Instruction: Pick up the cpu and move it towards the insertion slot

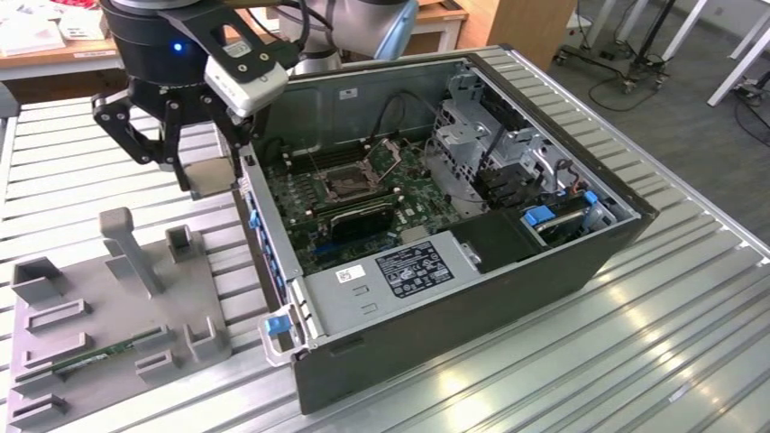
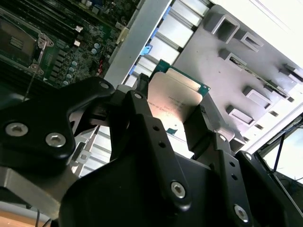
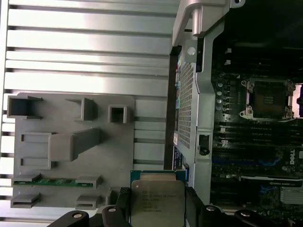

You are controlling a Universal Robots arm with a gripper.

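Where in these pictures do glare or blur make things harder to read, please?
In the exterior view, window light streaks the slatted metal table near the computer case. In the second wrist view, a warm reflection falls on the cpu held in the gripper, and the nearby gripper links look soft. In the first wrist view, the slats wash out pale, while the insertion slot sits in dimmer light.

The cpu (image 3: 157, 202) looks brushed metal; grey holder tray (image 3: 71, 156) seemingly matt plastic.

The exterior view is looking down at the open black computer case (image 1: 481, 271); both wrist views are sharing the grey plastic fixture tray (image 3: 71, 156) nearby.
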